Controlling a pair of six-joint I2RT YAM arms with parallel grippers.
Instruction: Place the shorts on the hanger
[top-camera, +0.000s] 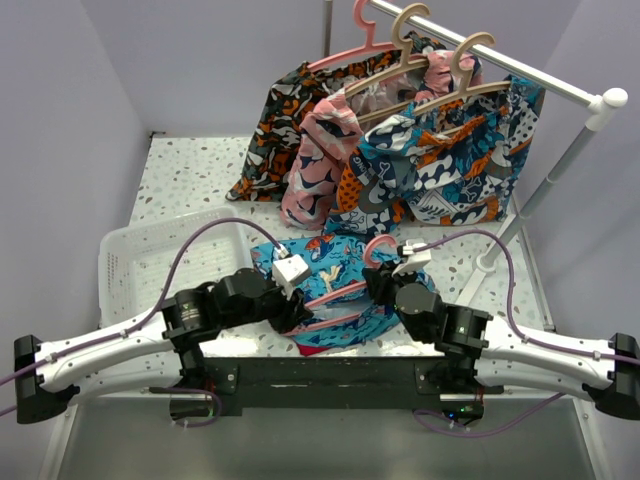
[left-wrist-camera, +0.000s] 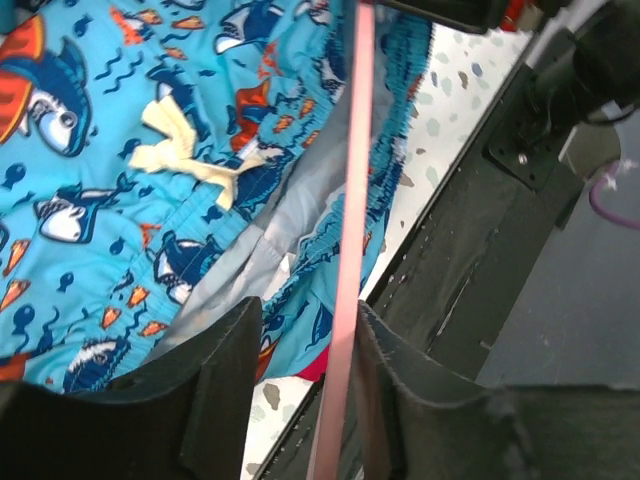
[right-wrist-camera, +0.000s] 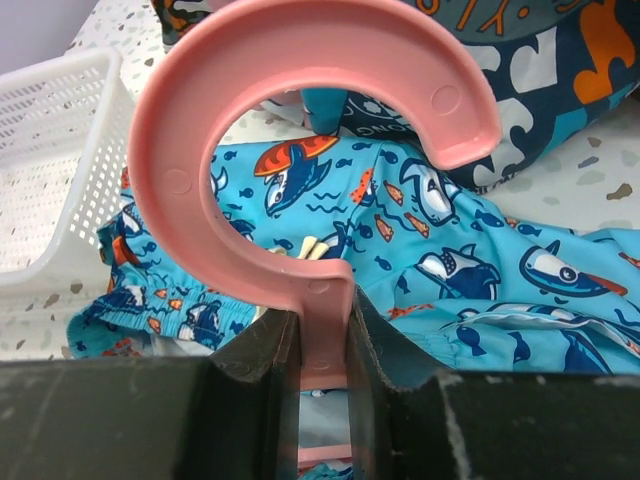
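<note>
The turquoise shorts (top-camera: 335, 275) lie crumpled on the table between the arms; they also show in the left wrist view (left-wrist-camera: 100, 200) and the right wrist view (right-wrist-camera: 480, 260). The pink hanger (top-camera: 380, 248) lies over them with its hook to the right. My right gripper (top-camera: 388, 280) is shut on the hanger's neck just below the hook (right-wrist-camera: 150, 170). My left gripper (top-camera: 297, 312) is open at the shorts' near edge. The hanger's thin bar (left-wrist-camera: 355, 200) runs between its jaws, close against the right finger (left-wrist-camera: 400, 380).
A white basket (top-camera: 140, 260) stands at the left. A rail (top-camera: 560, 170) at the back right carries patterned garments (top-camera: 440, 160) on beige hangers and one pink hanger. A bit of red cloth (top-camera: 318, 348) shows under the shorts. The black base bar (top-camera: 330, 375) runs along the near edge.
</note>
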